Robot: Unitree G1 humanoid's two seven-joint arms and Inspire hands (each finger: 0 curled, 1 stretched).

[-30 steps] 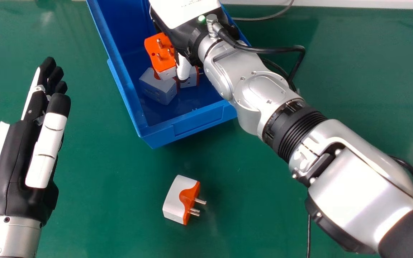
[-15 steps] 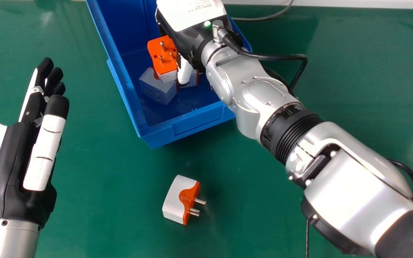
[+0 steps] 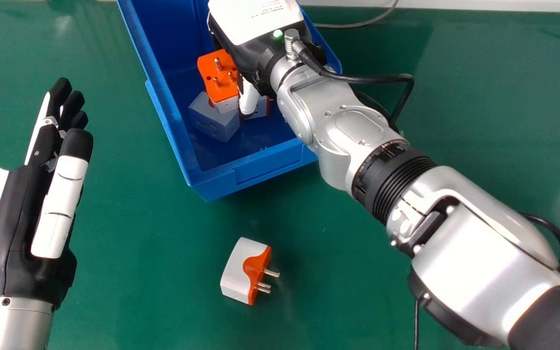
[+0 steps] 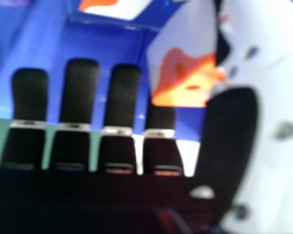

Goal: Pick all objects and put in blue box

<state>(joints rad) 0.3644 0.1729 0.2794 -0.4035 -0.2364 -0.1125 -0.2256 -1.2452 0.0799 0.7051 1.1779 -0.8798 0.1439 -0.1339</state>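
Blue box (image 3: pixel 268 167): open-topped, upright, set at an angle on the green table (image 3: pixel 153 301). Loose plug adapter (image 3: pixel 242 267): white body, orange pin face, lying on the table on the near side of the box, apart from it; two metal pins visible, pointing right. Inside the box area, orange-faced adapter (image 3: pixel 216 73): tilted, three pins upward, overlapping in view a white adapter (image 3: pixel 214 119) on the box floor; contact cannot be determined. Partly hidden adapter (image 3: pixel 261 108): white with orange edge, just beside the latter.

The right hand (image 3: pixel 253 51) is over the box (image 3: pixel 260 165), thumb making a pinch; left hand (image 3: pixel 20 218) is left of it, fingers straight.
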